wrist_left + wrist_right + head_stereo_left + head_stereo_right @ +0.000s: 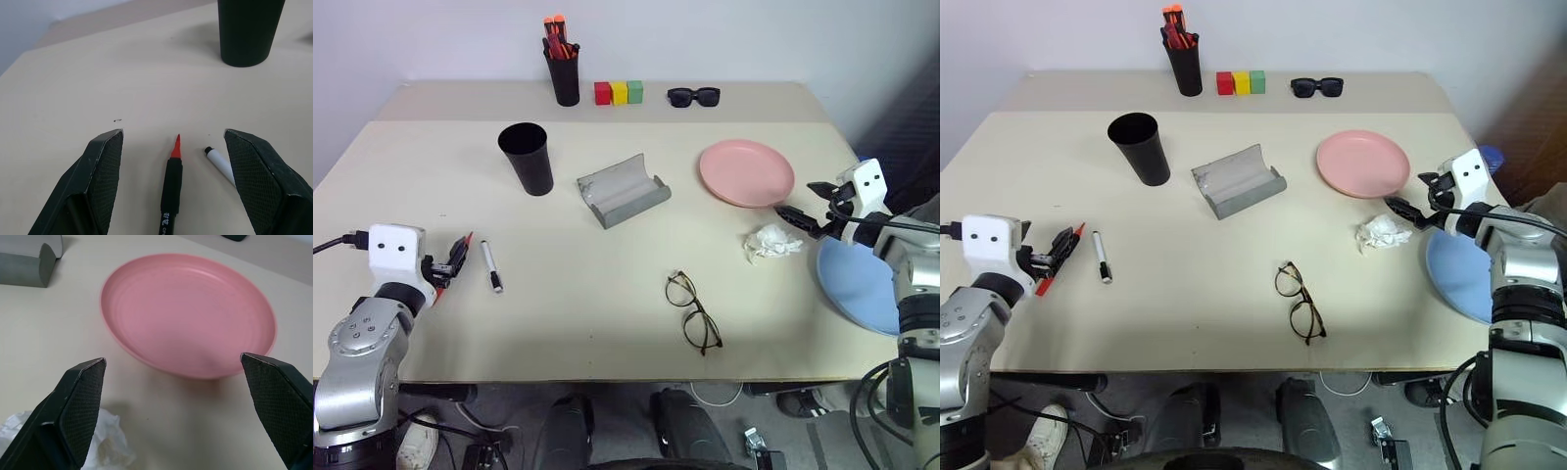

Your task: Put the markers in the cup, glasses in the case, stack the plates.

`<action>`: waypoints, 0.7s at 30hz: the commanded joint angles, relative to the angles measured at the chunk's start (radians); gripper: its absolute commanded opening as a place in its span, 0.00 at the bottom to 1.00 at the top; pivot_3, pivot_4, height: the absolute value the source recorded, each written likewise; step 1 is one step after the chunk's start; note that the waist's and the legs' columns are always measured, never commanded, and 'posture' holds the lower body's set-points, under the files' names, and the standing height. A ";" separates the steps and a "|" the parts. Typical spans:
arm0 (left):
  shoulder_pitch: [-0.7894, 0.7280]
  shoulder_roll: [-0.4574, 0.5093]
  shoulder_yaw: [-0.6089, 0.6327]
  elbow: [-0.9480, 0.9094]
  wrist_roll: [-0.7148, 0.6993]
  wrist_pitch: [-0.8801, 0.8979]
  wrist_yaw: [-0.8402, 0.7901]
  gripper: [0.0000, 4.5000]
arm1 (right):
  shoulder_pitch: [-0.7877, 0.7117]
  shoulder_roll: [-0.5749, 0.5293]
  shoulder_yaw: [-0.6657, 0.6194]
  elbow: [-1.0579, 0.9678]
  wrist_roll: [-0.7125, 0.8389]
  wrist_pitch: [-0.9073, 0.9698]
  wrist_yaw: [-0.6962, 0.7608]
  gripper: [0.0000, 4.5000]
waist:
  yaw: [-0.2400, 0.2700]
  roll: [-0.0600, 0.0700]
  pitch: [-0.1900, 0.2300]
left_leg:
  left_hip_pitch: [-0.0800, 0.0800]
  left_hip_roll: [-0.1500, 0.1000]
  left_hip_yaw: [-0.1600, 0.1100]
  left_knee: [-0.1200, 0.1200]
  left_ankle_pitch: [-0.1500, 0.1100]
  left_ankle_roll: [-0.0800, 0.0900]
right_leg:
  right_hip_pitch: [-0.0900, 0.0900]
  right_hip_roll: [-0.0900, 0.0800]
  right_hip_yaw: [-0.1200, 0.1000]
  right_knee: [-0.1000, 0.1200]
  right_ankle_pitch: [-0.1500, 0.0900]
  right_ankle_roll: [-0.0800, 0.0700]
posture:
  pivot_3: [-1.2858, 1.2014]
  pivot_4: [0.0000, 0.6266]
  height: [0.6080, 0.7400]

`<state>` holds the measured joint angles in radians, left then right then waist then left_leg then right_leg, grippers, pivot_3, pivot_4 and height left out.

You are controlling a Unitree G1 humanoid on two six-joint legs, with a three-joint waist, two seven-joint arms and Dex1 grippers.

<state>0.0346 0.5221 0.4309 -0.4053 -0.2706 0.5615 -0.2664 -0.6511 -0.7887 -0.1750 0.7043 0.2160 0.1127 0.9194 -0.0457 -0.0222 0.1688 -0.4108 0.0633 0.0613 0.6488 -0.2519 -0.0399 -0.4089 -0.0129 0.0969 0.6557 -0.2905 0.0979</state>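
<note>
I have open table around the glasses (pixel 693 311) near the front edge. The blue plate (pixel 857 284) sits near the right edge; the pink plate (pixel 188 313) lies beyond my right gripper (pixel 183 406), spread wide and empty. My left gripper (pixel 171 183), also open and empty, straddles the red-tipped marker (pixel 171 183), the white marker (pixel 220 164) just beside it. One cup (pixel 528 157), one open case (pixel 622 189).

Some lettering on the red-tipped marker's barrel.
</note>
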 commanded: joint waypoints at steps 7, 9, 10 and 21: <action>-0.038 -0.040 -0.049 -0.039 0.014 -0.006 0.038 0.74 | -0.030 -0.016 0.003 -0.013 -0.007 -0.011 0.034 1.00 | 0.002 0.000 0.000 | 0.000 0.000 0.000 0.000 0.000 0.000 | 0.000 0.000 0.000 0.000 0.000 0.000 | 0.52 0.24 0.94; -0.043 -0.045 -0.061 -0.034 0.020 -0.006 0.043 0.74 | -0.031 -0.020 0.005 -0.022 -0.012 -0.004 0.037 1.00 | 0.002 0.000 0.000 | 0.000 0.000 0.000 0.000 0.000 0.000 | 0.001 0.000 0.000 0.000 0.000 0.000 | 0.52 0.24 0.94; -0.046 -0.049 -0.065 -0.035 0.022 -0.003 0.048 0.74 | -0.031 -0.023 0.005 -0.030 -0.013 0.001 0.039 1.00 | 0.002 0.000 0.000 | 0.000 0.000 0.000 0.000 0.000 0.000 | 0.001 0.000 0.000 0.000 0.000 0.000 | 0.52 0.24 0.94; -0.170 -0.087 -0.171 -0.005 0.071 0.101 0.122 0.74 | -0.037 0.094 0.068 -0.288 -0.014 0.079 -0.033 1.00 | 0.001 0.000 0.000 | 0.000 0.000 0.000 0.000 0.000 0.000 | 0.001 0.001 0.000 0.001 0.000 0.001 | 0.52 0.24 0.94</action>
<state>-0.1063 0.4400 0.2699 -0.4003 -0.2203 0.6442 -0.1670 -0.6761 -0.7107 -0.1171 0.5081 0.1807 0.1710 0.9030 -0.0445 -0.0221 0.1687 -0.4105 0.0633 0.0608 0.6492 -0.2519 -0.0400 -0.4084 -0.0122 0.0972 0.6566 -0.2900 0.0985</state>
